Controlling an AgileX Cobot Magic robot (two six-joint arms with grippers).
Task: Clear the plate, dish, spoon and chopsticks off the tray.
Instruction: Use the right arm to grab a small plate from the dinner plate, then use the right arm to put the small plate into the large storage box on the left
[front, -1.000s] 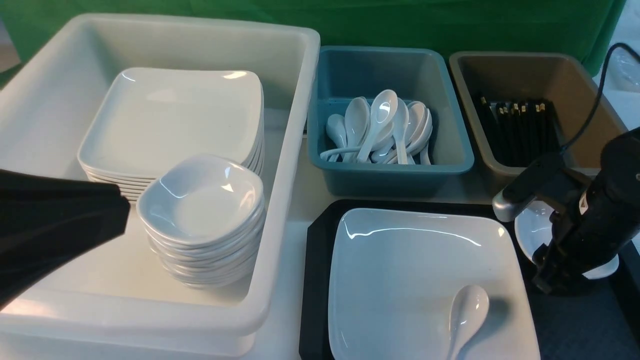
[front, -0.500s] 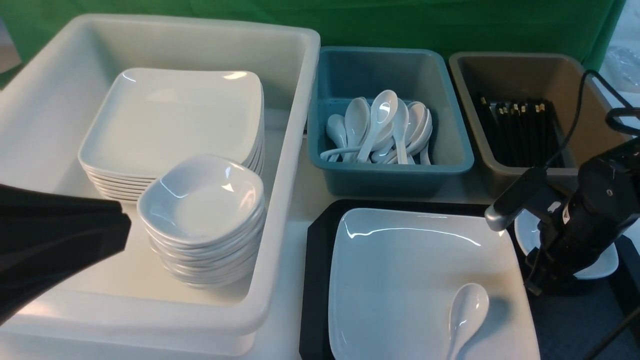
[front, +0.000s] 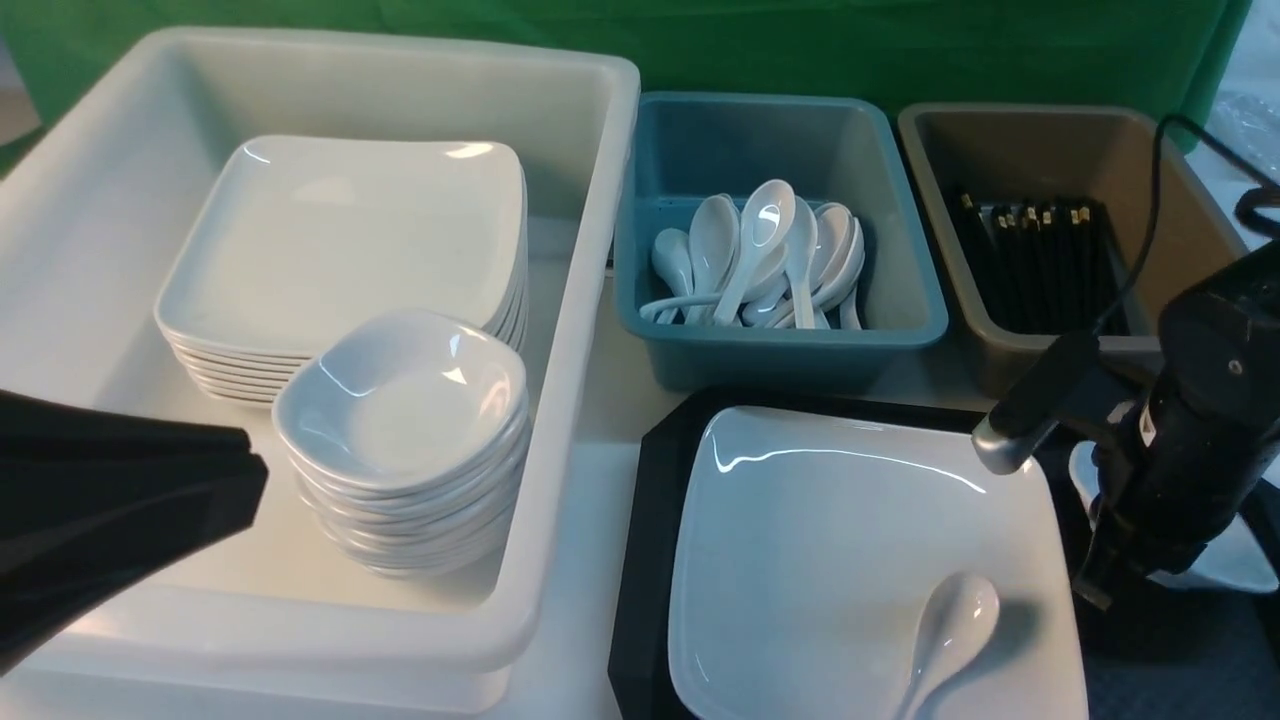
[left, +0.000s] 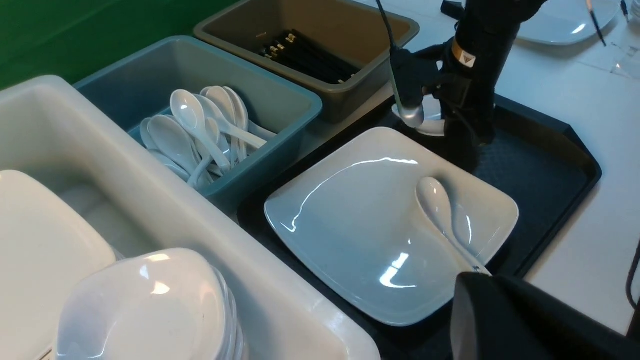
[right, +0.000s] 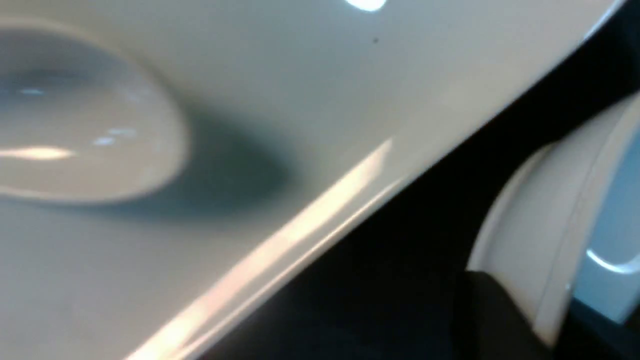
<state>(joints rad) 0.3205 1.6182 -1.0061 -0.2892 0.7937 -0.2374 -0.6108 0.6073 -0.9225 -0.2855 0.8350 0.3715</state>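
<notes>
The black tray (front: 645, 560) lies at the front right with the large square plate (front: 860, 520) on it. The white spoon (front: 955, 620) lies in the plate's near right corner. To the right of the plate, my right gripper (front: 1097, 588) points down, closing on the near rim of the small white dish (front: 1235, 560). In the right wrist view a dark finger (right: 492, 312) presses against that dish's rim (right: 540, 215). My left gripper (front: 250, 470) hangs shut and empty over the front of the white tub. The chopsticks are in the brown bin.
The white tub (front: 590, 300) on the left holds a stack of square plates (front: 340, 240) and a stack of small dishes (front: 400, 400). Behind the tray stand a teal bin (front: 900, 230) of spoons and a brown bin (front: 1180, 170) of black sticks.
My right gripper is closing on the dish's rim, and the dish has moved to the right. The tray with the plate and spoon has shifted a little to the right. The left arm has barely moved.
</notes>
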